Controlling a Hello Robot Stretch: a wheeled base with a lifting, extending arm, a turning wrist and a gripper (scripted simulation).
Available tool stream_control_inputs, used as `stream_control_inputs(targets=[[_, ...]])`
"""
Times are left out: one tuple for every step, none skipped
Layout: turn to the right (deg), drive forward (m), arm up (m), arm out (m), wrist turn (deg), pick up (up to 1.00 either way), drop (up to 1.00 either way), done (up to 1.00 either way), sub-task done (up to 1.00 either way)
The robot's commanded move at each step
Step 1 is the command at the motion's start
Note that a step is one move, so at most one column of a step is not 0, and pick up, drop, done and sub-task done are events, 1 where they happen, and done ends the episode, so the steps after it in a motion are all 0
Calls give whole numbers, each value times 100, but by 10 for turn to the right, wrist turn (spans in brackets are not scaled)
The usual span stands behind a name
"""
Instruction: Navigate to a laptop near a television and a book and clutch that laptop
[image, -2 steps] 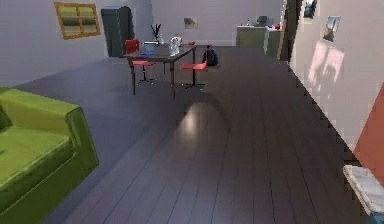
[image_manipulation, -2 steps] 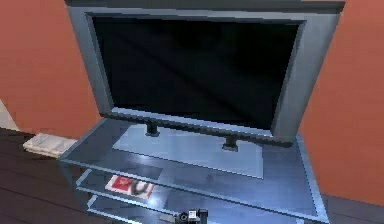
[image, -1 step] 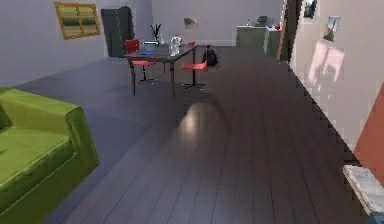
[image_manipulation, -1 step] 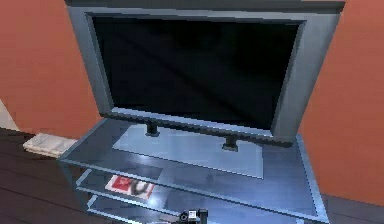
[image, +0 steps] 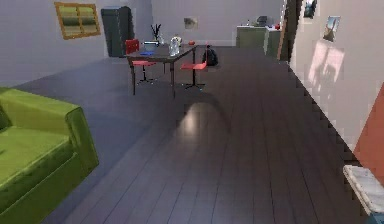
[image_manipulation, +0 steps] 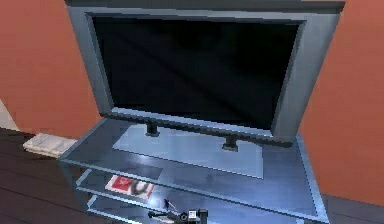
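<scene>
Arm side view: television (image_manipulation: 195, 70), flat black glossy screen in a thick grey bezel, on a flat rectangular foot. It sits on a TV stand (image_manipulation: 287, 172) with a grey, glassy top and open shelves below, backed by a matte orange wall (image_manipulation: 345, 100). Thin red-and-white flat item (image_manipulation: 130, 186) lies on the lower shelf, maybe a book. Gripper (image_manipulation: 162, 212) is at the bottom edge, over the stand's shelf; can't tell if it holds anything. Pale flat stack (image_manipulation: 45, 145) lies on the floor beside the stand.

Forward view: dark plank floor (image: 230, 140), boxy green sofa (image: 40, 140). Far table (image: 165, 57) with two red chairs (image: 135, 50) carries a flat bluish shape (image: 150, 45), possibly the laptop, too small to confirm.
</scene>
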Motion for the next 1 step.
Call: stream_control_inputs(targets=[[0,0,0,0,450,0,0,0,0]])
